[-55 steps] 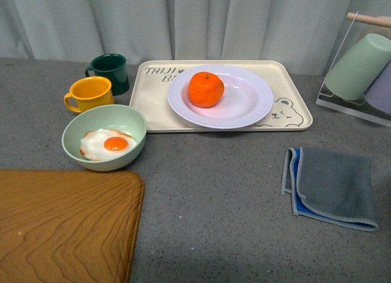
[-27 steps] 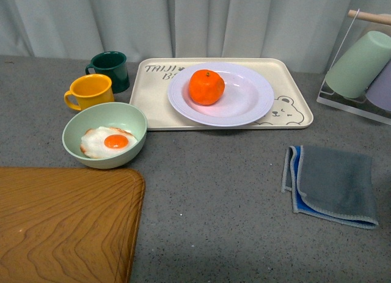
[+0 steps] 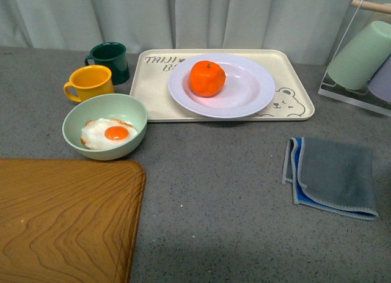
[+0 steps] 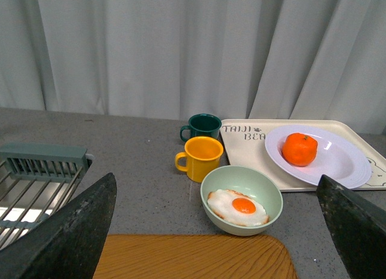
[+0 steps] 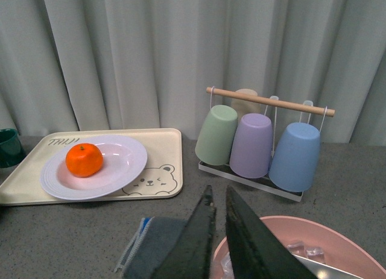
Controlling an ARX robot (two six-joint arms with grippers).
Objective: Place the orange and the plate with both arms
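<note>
The orange lies in the left half of the white ridged plate, which rests on the cream bear tray at the back of the table. Neither arm shows in the front view. In the left wrist view, my left gripper is open with its fingers far apart and nothing between them. It is well short of the orange and the plate. My right gripper is slightly open and empty, above the grey cloth. The orange and plate are far from it.
A pale green bowl with a fried egg, a yellow mug and a dark green mug stand left of the tray. A wooden board fills the front left. A cup rack stands back right, beside a pink bowl.
In the front view the whole scene now sits a little higher. The orange, plate and the other things keep their places relative to one another.
</note>
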